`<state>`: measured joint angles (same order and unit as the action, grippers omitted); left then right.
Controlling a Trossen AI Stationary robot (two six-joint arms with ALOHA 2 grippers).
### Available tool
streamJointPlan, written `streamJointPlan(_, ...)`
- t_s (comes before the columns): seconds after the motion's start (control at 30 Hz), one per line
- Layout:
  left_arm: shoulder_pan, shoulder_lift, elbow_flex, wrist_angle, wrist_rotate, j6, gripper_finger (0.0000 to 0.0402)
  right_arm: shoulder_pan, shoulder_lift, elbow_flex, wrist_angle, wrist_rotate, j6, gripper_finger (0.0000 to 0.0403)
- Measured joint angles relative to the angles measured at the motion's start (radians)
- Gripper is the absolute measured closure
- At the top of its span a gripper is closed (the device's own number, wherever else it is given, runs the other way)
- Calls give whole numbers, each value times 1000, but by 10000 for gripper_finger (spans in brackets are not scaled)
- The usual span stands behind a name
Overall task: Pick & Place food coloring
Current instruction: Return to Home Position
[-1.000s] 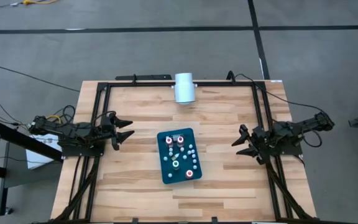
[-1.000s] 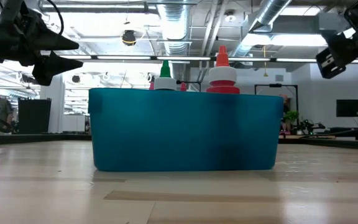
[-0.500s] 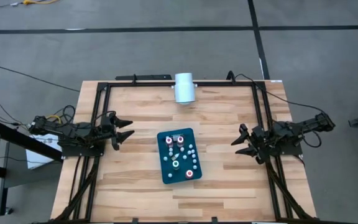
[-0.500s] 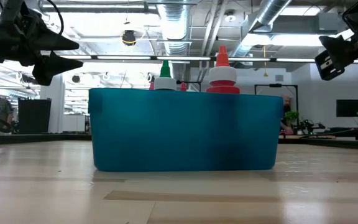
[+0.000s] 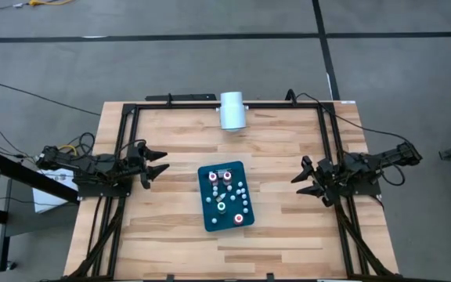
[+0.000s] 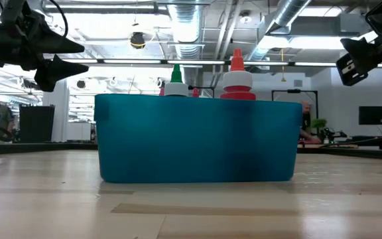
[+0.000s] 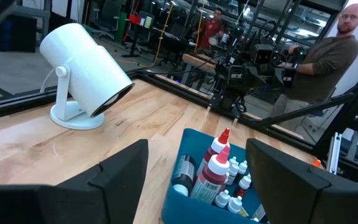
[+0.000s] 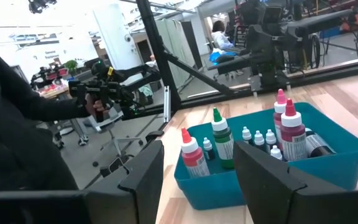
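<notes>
Plastic food coloring bottles (image 5: pixel 213 178) look light and tippy; grip each by its body, with left tool (image 5: pixel 163 160) and right tool (image 5: pixel 300 176) open at the tabletop (image 5: pixel 171 227) sides.

Right gripper (image 5: pixel 302 178): in the high view, at the right-centre of the frame, it sits at the same place in the frame as it did 1.0 s ago. In the low view, at the upper right corner, its dark body has dropped slightly and its outline has turned a little. This shift occurred between 1.0 s and 0.5 s ago. No further displacement shows over the last 0.5 s.

Person (image 6: pixel 308 123): in the low view, the small background figure just past the right edge of the blue bin (image 6: pixel 197 139) has moved slightly toward the right of the frame.
</notes>
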<state>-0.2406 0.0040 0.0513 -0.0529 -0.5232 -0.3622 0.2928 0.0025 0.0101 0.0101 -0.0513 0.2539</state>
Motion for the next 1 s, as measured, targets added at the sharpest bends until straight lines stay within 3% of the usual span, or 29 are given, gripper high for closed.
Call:
streamJointPlan(0.73,0,0,0,-1,-9,13,139,0,0,0,-1,0,0,221)
streamJointPlan(1.0,0,0,0,0,-37,154,139,0,0,0,-2,0,0,221)
